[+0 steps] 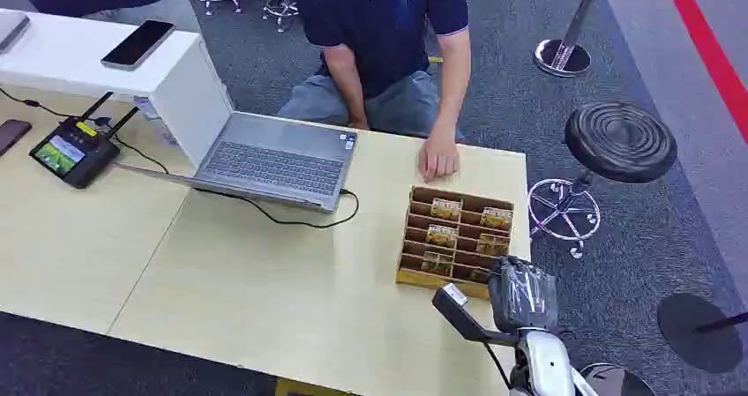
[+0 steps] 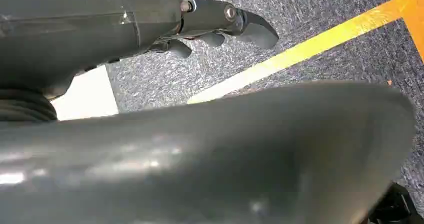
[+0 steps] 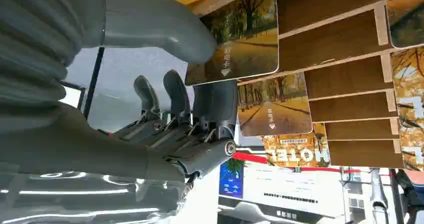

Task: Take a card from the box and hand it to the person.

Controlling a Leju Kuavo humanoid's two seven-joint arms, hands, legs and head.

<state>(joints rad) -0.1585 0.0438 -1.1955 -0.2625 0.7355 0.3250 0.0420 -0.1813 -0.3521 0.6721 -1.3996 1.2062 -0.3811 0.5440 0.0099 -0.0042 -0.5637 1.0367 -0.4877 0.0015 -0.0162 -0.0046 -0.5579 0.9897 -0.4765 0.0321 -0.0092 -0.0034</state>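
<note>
Right now I am pinching a card [image 3: 235, 39] between thumb and fingers of my right hand [image 3: 165, 109] at the box's [image 1: 423, 242] near corner, on the surface, while my left hand [image 2: 220, 24] is hanging empty, fingers loosely apart.

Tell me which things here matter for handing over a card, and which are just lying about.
For the job:
card, pinched by the right robot hand
wooden card box
person's hand resting on the table

Lying about:
laptop
phone
handheld screen device
stool
</note>
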